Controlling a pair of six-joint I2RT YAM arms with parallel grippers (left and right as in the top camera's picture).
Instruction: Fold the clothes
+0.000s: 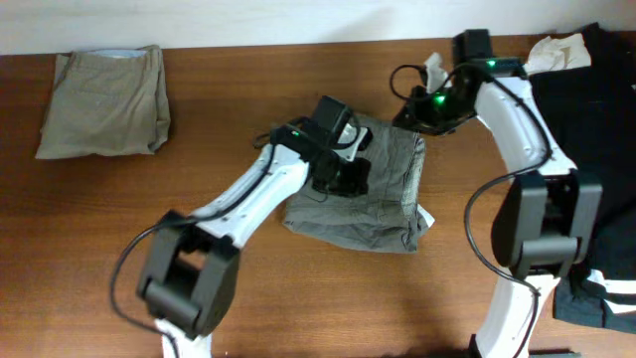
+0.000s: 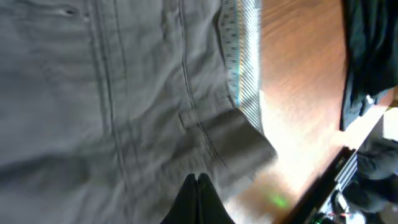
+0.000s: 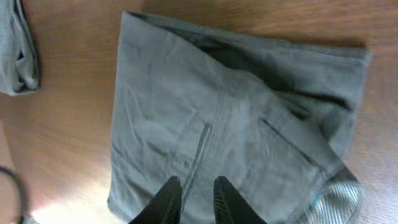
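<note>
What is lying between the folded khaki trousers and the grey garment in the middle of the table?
In the overhead view, mostly bare wooden table; close to the grey garment, the left arm's white link crosses that stretch.

Even, moderately bright indoor light; one sharp overhead view and two softer wrist views.

In the overhead view the wooden table (image 1: 229, 89) is lit evenly from above. Soft shadows are cast beneath the arms onto the grey garment (image 1: 383, 189), while the black garment (image 1: 596, 119) is rendered almost without detail. The left wrist view is smeared by blur throughout; a whitish glare is seen on the wood beside the striped waistband lining (image 2: 245, 74), and a green glint (image 2: 278, 200) is reflected lower down. The right wrist view is sharper, though a pale glare is spread over the wood at its lower left corner.
</note>
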